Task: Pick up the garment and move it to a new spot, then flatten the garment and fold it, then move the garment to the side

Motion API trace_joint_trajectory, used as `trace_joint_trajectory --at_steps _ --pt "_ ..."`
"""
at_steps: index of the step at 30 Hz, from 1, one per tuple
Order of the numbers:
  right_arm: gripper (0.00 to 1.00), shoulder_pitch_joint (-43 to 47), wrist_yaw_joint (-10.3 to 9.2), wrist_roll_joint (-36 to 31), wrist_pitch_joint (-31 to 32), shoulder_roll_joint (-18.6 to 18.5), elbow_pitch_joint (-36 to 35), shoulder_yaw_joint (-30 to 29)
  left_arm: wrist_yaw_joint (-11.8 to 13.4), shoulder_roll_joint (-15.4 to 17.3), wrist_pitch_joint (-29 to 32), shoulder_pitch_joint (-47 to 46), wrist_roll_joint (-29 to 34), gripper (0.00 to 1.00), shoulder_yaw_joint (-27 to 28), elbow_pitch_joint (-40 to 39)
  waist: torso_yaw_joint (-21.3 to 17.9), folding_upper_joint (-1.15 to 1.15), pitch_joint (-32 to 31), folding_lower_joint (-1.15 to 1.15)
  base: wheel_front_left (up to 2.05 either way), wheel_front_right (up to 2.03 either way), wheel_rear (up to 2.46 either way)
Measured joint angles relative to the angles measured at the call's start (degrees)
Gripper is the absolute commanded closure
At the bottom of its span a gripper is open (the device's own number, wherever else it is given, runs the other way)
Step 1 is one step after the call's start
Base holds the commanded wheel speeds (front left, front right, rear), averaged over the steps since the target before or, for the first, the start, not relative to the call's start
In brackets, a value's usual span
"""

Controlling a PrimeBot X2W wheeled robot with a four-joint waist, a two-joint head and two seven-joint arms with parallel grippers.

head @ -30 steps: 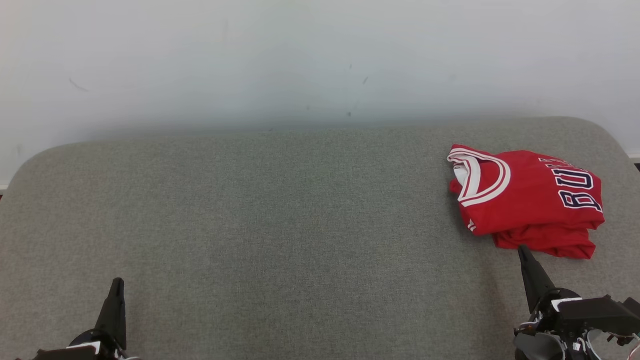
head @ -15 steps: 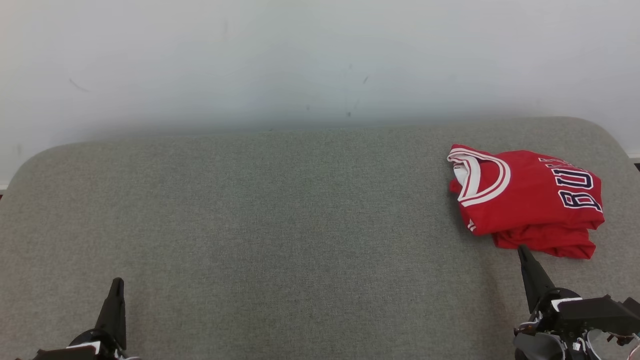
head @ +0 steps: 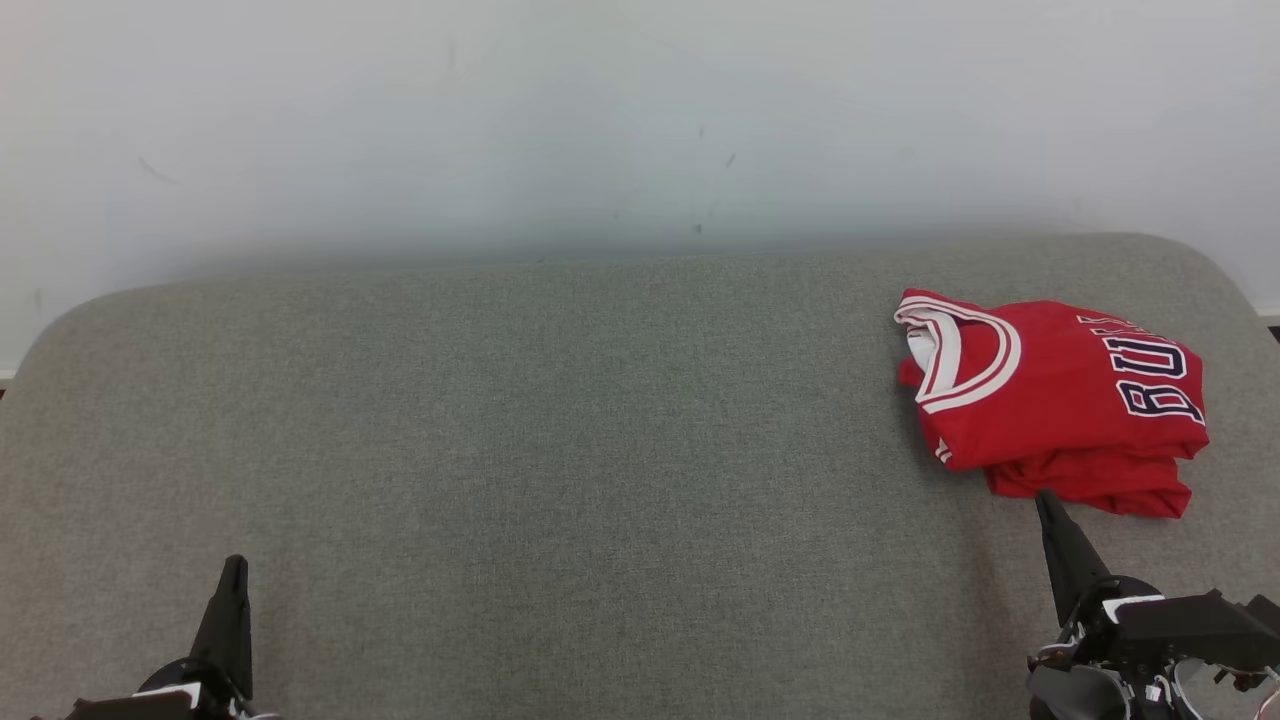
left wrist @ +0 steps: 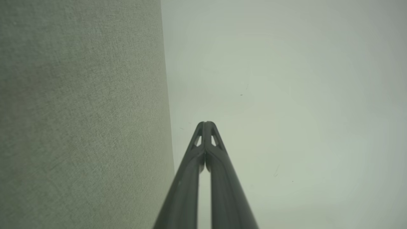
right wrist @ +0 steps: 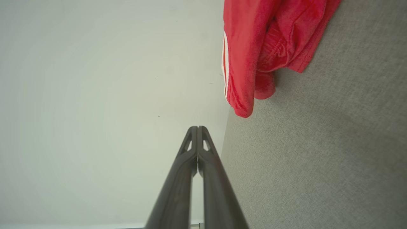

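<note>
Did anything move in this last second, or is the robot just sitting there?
Nothing visibly changed. The red jersey lies folded at the same spot on the right of the grey padded surface. The left gripper and right gripper stay shut and empty where they were, the right one just short of the jersey.

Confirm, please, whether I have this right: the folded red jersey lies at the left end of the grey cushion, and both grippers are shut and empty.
Not quite. The head view shows the red jersey toward the right end of the grey cushion, not the left. The rest holds: the left gripper and the right gripper are shut and empty.
</note>
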Motion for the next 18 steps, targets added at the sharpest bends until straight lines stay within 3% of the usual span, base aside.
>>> trace_joint_trajectory --at_steps 18 --pt "1.00 0.00 0.00 0.00 0.00 0.00 0.01 0.00 0.00 0.00 0.00 0.00 0.00 1.00 0.00 -0.01 0.00 0.00 0.00 0.00 0.00 0.00 0.00"
